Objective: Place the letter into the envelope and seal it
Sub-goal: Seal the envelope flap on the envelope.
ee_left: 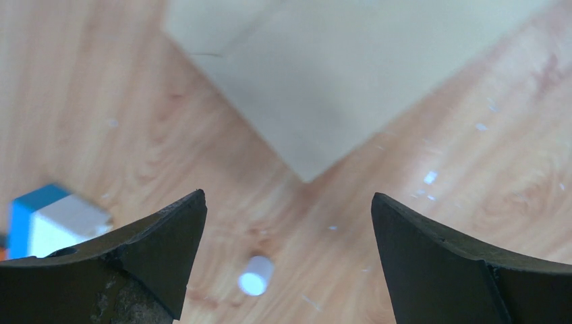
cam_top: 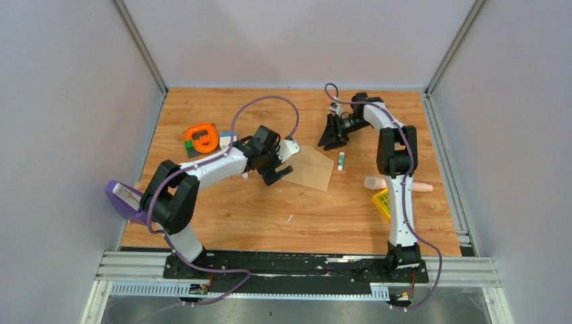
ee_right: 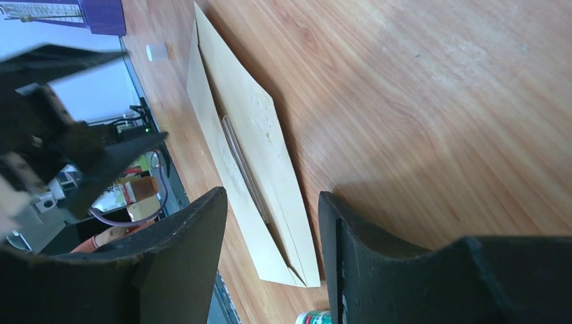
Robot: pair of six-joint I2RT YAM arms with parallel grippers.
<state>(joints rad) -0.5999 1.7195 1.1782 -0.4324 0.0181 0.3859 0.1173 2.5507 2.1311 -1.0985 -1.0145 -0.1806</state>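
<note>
The tan envelope (cam_top: 313,169) lies flat in the middle of the table. In the right wrist view the envelope (ee_right: 270,145) is seen edge-on, with its flap raised a little off the body. A thin dark-edged strip (ee_right: 243,165) shows in that gap; I cannot tell whether it is the letter, and no separate letter sheet is in view. My left gripper (cam_top: 273,170) hovers at the envelope's left edge. It is open and empty (ee_left: 289,209), with the envelope's corner (ee_left: 307,172) just ahead. My right gripper (cam_top: 332,137) is beyond the far right corner, partly open with nothing between its fingers (ee_right: 272,197).
A glue stick (cam_top: 341,160) lies just right of the envelope. A small white cap (cam_top: 244,176) sits under the left gripper (ee_left: 256,275). An orange tape measure (cam_top: 202,137) is at the back left, a purple object (cam_top: 125,199) at the left edge, and a cream cylinder (cam_top: 398,183) and yellow item (cam_top: 382,202) at the right.
</note>
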